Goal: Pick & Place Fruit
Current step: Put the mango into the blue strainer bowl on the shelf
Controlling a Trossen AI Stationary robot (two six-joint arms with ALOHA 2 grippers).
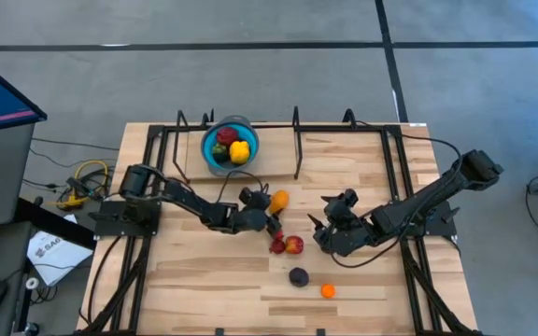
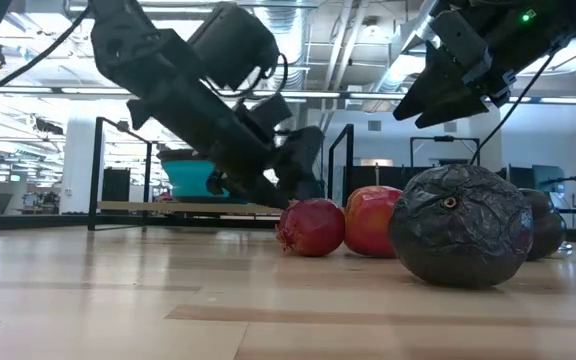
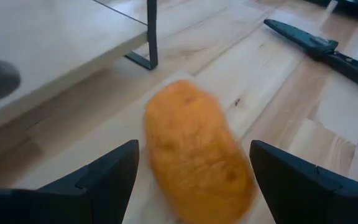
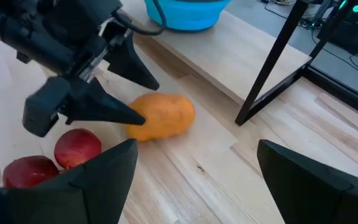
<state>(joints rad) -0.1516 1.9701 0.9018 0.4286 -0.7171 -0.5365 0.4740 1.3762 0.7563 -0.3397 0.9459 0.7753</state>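
An oblong orange fruit (image 3: 194, 155) lies on its side on the table, between the open fingers of my left gripper (image 1: 267, 207). The right wrist view shows that same fruit (image 4: 166, 115) with the left gripper (image 4: 149, 102) around its end. My right gripper (image 1: 325, 226) hangs open above the table, to the right of the fruit, and touches nothing. Two red fruits (image 1: 288, 245), a dark purple one (image 1: 298, 276) and a small orange one (image 1: 328, 290) rest on the boards. The blue bowl (image 1: 215, 161) holds red, yellow and green pieces. My left gripper has one finger (image 3: 114, 171) and the other (image 3: 284, 177) on either side of the orange fruit, coming at it low and nearly level from the table's left. Whether either finger touches the fruit I cannot tell.
A slim black finger of my right gripper hangs above the boards beyond the orange fruit. A black metal frame (image 1: 296, 140) stands along the far edge beside the bowl. In the low view the purple fruit (image 2: 458, 225) and the red fruits (image 2: 311, 227) sit well in from the near edge.
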